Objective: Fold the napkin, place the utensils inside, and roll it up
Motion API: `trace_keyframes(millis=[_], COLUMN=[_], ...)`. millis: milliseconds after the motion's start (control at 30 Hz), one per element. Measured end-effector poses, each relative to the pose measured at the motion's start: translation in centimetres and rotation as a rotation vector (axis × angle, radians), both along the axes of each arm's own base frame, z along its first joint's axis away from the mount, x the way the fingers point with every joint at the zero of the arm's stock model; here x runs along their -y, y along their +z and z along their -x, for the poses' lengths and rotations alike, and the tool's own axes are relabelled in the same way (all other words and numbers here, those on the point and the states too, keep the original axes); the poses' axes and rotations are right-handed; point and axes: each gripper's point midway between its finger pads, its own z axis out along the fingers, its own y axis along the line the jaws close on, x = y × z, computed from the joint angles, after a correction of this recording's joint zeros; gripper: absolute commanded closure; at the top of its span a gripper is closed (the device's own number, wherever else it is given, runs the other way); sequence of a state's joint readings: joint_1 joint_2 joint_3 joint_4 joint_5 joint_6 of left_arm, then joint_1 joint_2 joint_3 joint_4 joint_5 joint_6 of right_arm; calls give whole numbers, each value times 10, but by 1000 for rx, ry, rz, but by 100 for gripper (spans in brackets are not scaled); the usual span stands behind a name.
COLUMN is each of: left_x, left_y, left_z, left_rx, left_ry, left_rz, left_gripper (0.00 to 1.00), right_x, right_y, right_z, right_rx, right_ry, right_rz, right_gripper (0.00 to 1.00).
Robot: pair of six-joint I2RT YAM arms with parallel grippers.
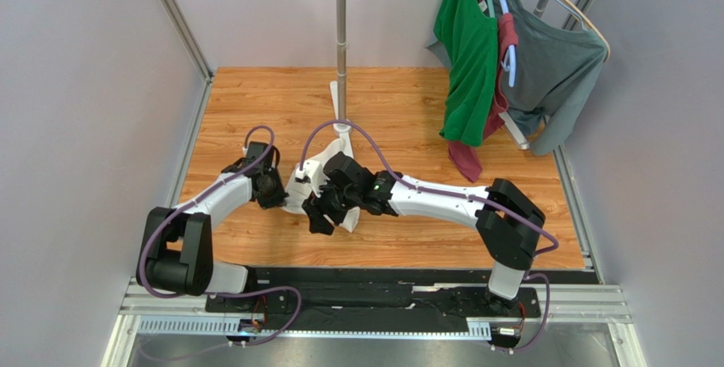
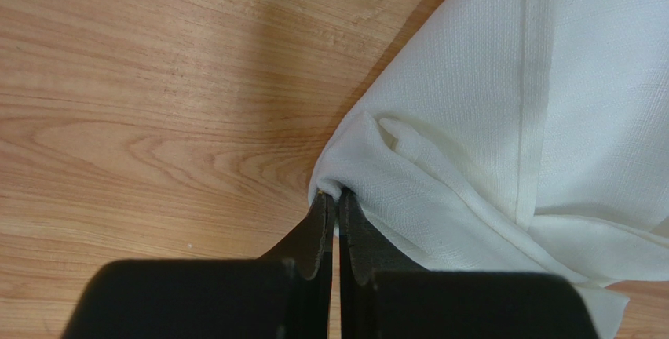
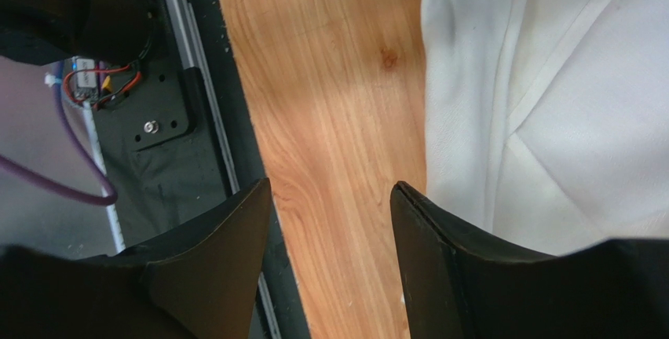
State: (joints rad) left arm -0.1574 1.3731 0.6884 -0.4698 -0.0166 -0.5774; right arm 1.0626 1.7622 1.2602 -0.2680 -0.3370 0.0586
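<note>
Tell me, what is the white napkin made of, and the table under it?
The napkin looks like thin woven cloth with a matte finish: a fine grid of threads, a stitched hem and soft folds. The table looks like wood, or maybe a wood-print top, and it is smooth: brown grain lines and swirls.

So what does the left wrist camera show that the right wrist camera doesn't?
Only the left wrist view shows the left hand shut on a bunched corner of the napkin up close. Only the right wrist view shows the right hand open and empty above the wooden table, plus the black mounting plate and a purple cable past the edge. Both show the white napkin lying on that wood.
</note>
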Motion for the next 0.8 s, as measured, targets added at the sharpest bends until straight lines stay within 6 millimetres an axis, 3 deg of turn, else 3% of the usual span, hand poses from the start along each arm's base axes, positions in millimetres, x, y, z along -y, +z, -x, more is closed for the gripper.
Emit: trace_keyframes(millis=[400,800], left_x=[0,0], left_y=[0,0], left_z=[0,0], left_rx=[-2,-1], left_ry=[-1,-1], left_rz=[0,0], left_gripper=[100,100], right_x=[-23,-25], right_y=[-44,-57], right_z=[-23,-37], right_rx=[36,93], right_ry=[34,20], right_rz=[40,74], right_gripper=[39,39])
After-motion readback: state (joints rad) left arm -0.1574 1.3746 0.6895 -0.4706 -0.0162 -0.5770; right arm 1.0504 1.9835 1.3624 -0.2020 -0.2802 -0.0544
